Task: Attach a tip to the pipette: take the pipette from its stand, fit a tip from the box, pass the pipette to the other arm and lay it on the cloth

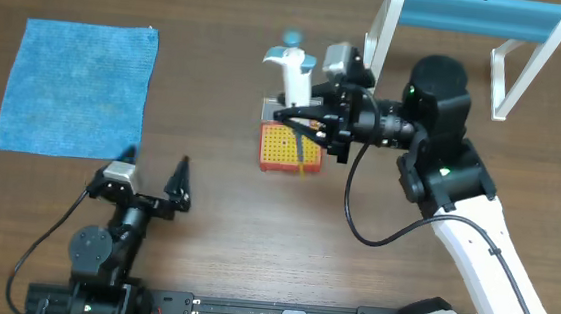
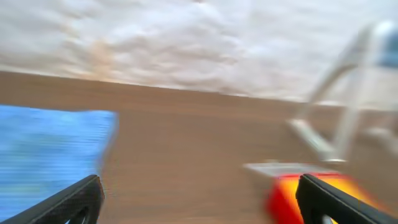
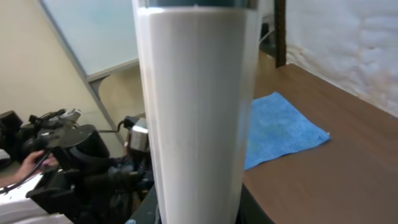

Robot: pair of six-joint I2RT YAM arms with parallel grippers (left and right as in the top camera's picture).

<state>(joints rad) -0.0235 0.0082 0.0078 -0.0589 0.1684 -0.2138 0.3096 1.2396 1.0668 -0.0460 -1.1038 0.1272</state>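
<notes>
My right gripper [image 1: 302,117] is shut on the white pipette [image 1: 294,70], which has a blue top and is held over the orange tip box [image 1: 283,149]. In the right wrist view the pipette body [image 3: 196,112] stands upright right in front of the camera. The blue cloth [image 1: 75,86] lies flat at the far left of the table, also seen as the cloth [image 3: 280,127] and the cloth [image 2: 50,149]. My left gripper [image 1: 156,172] is open and empty near the front left, just below the cloth's corner. Its fingertips [image 2: 74,202] are spread wide, with the tip box [image 2: 298,193] ahead on the right.
The white and blue pipette stand [image 1: 472,17] is at the back right, seen as the stand [image 2: 348,118] from the left wrist. Bare wooden table [image 1: 215,222] lies between the cloth and the tip box. The left arm [image 3: 81,155] shows beyond the pipette.
</notes>
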